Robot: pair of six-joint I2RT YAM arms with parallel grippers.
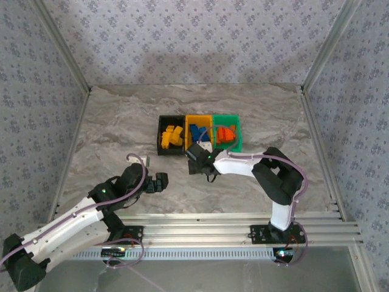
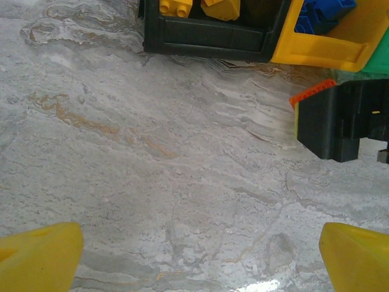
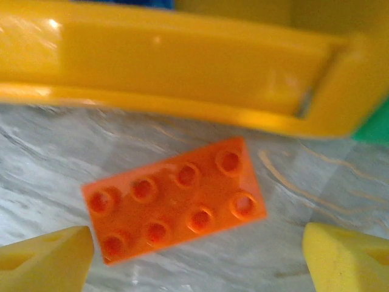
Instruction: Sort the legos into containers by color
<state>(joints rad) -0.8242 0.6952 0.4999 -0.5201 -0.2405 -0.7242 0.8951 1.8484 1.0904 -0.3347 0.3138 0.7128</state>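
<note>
- orange brick (image 3: 173, 198) lies flat, studs up, long axis left-right, right end tilted toward yellow bin (image 3: 182, 67)
- right gripper (image 3: 196, 257) wide open, nothing gripped
- left gripper (image 2: 194, 258) wide open, empty

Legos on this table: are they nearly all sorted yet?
Nearly. Done: yellow bricks lie in the black bin, blue bricks in the yellow bin, orange bricks in the green bin. In hand: the right fingers stand open over one loose orange brick, flat on the table before the yellow bin, not yet gripped. Left: lifting it into the green bin.
</note>
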